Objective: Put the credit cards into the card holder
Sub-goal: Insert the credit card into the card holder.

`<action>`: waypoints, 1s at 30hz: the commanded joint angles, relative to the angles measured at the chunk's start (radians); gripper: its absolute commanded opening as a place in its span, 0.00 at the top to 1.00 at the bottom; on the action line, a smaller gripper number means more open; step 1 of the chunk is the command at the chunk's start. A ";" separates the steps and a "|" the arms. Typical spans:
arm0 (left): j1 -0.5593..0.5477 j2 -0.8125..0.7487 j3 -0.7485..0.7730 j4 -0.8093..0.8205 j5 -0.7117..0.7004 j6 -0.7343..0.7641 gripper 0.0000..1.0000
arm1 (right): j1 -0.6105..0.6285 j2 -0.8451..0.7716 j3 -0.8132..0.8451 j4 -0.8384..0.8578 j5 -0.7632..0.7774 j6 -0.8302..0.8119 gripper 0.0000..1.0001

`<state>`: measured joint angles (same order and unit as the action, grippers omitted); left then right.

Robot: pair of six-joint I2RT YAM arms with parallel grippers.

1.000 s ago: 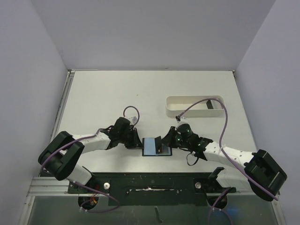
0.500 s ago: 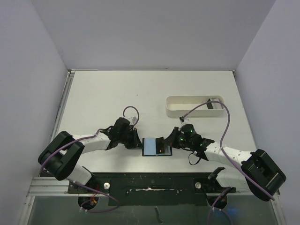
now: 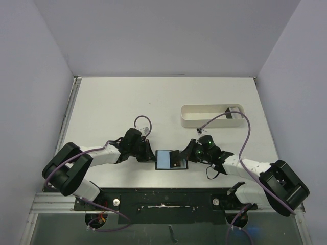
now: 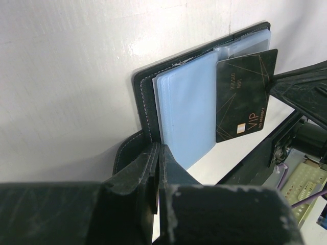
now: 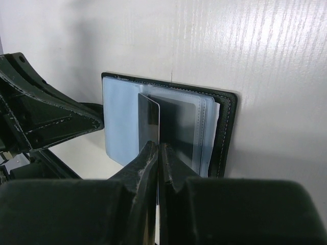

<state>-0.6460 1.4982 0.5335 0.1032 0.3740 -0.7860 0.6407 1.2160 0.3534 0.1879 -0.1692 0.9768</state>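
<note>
The card holder [image 3: 164,160] lies open on the table near the front edge, with a black cover and bluish pockets [image 4: 186,109]. My left gripper [image 4: 156,171] is shut on the holder's black flap at its left edge [image 3: 149,153]. My right gripper [image 5: 159,148] is shut on a credit card [image 5: 149,120] and holds it on edge over the holder's right half [image 5: 176,130]. In the left wrist view this card [image 4: 244,99] looks dark with "VIP" on it, and one long edge rests at the pockets. In the top view the right gripper [image 3: 187,152] is at the holder's right edge.
A long white oval tray [image 3: 190,116] stands at the back right, with a small dark thing [image 3: 232,113] at its right end. The right arm's purple cable [image 3: 246,133] loops over the tray. A black rail [image 3: 163,200] runs along the table's near edge.
My right wrist has shifted slightly to the right and the held card has tilted lower over the holder's right half. The left gripper and the holder have stayed put.
</note>
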 commanded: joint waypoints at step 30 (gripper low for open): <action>-0.014 0.022 -0.029 0.036 -0.016 -0.014 1.00 | 0.024 0.010 -0.077 0.125 0.079 0.071 1.00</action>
<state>-0.6472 1.5002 0.5224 0.1284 0.3752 -0.8059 0.6491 1.2079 0.2760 0.2581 -0.1108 1.0447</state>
